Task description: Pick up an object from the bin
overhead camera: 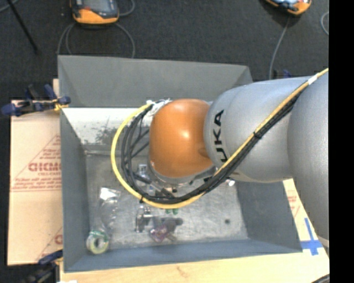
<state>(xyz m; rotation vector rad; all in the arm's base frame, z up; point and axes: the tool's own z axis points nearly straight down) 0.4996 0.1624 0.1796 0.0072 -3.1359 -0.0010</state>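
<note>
Purple-tinted small crumpled object [160, 235] sits on the bin floor close to the near wall, roughly mid-width, just right of the gripper [145, 218]. What it is exactly: can't tell, too small.

Surface: grey metal bin [72, 166] with sloped walls, floor scuffed and speckled, dark smudges in the far-left corner. Few loose items:
- clear crumpled plastic piece [108, 200], left part of the floor, well apart from the purple object
- round greenish-white ring [98, 242], near-left corner, against the near wall
- small dark speck [227, 222] on the right part of the floor, on its own

Room: bin stands on a dark floor [182, 33]. Orange-and-black device [95, 11] lies beyond the far wall at left, thin cables looping off it.

Arm: silver KUKA arm [276, 132] comes in from the right over the right rim and covers most of the bin's middle and right. Orange rounded wrist cover [177, 138] sits over the bin centre, pointing down. Yellow cable [118, 166] with a black bundle loops wide round the left and near side of the cover, then runs back up along the arm. Gripper pokes out below that loop, low over the floor, between the clear plastic piece and the purple object, nearer the purple one. Contact with it not readable. Open or closed: can't tell from this angle, wrist and cables block most of it.
</note>
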